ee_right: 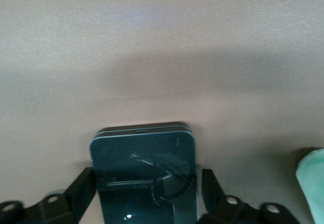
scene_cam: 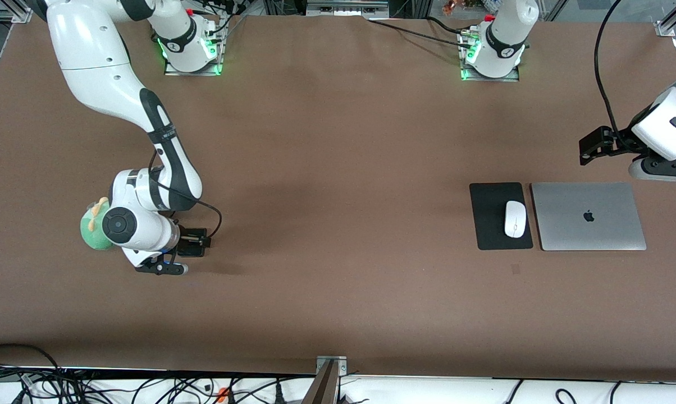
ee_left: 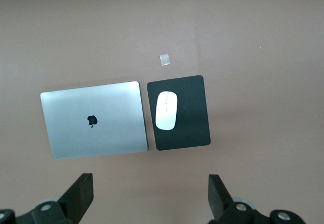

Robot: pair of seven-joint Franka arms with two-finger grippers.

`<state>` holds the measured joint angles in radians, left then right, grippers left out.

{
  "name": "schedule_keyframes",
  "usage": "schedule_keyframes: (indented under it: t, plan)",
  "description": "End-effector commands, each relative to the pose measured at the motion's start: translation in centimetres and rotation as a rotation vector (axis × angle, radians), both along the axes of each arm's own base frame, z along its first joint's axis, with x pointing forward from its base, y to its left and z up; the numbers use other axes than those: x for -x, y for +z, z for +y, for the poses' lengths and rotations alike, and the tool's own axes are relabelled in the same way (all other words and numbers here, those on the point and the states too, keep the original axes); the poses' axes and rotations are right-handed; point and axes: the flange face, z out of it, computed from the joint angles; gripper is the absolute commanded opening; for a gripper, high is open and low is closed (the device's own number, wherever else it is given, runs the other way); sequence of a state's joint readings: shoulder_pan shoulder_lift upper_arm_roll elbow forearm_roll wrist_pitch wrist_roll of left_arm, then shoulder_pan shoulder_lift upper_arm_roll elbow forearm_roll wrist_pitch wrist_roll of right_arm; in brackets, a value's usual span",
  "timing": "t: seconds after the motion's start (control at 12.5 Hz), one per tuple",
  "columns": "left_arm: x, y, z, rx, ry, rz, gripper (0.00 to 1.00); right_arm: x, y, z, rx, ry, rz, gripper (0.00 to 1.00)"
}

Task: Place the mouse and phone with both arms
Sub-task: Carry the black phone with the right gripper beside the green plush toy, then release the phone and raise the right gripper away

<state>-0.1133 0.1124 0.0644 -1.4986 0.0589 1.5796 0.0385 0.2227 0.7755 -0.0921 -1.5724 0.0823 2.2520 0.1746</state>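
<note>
The white mouse (scene_cam: 515, 218) lies on the black mouse pad (scene_cam: 489, 224); both also show in the left wrist view, the mouse (ee_left: 166, 110) on the pad (ee_left: 190, 118). My left gripper (scene_cam: 588, 147) is open and empty, up in the air over bare table beside the pad and laptop; its fingers (ee_left: 81, 188) stand wide apart. The black phone (ee_right: 144, 153) lies flat on the table between the fingers of my right gripper (ee_right: 147, 176), which is low at the right arm's end (scene_cam: 161, 268). A narrow gap shows beside one finger (ee_right: 212, 183). The front view hides only part of the phone.
A closed silver laptop (scene_cam: 588, 216) lies beside the mouse pad, toward the left arm's end; it also shows in the left wrist view (ee_left: 93, 119). A green plush toy (scene_cam: 94, 224) sits right by the right wrist. A small tape mark (scene_cam: 516, 269) lies nearer the front camera than the pad.
</note>
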Motion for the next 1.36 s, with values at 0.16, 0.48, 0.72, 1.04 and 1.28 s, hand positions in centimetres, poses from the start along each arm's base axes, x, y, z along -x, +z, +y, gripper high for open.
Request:
schedule_keyframes:
  t: [0.16, 0.48, 0.72, 1.04, 1.28]
  plan:
    - [0.5, 0.1, 0.3, 0.016, 0.013, 0.0, 1.0, -0.2, 4.2, -0.1, -0.028, -0.008, -0.041, 1.0]
    - [0.5, 0.2, 0.2, 0.015, 0.013, -0.003, 1.0, -0.7, 12.9, 0.0, -0.051, -0.006, -0.129, 1.0]
    - [0.5, 0.1, 0.3, 0.015, 0.014, 0.0, 1.0, 1.1, 23.6, -0.2, -0.075, -0.003, -0.169, 1.0]
    - [0.5, 0.2, 0.3, 0.013, 0.013, -0.002, 1.0, 7.0, 35.5, -1.5, -0.091, 0.012, -0.104, 1.0]
    - [0.5, 0.1, 0.4, 0.015, 0.014, 0.0, 1.0, 9.7, 39.2, -2.9, -0.088, 0.008, -0.077, 1.0]
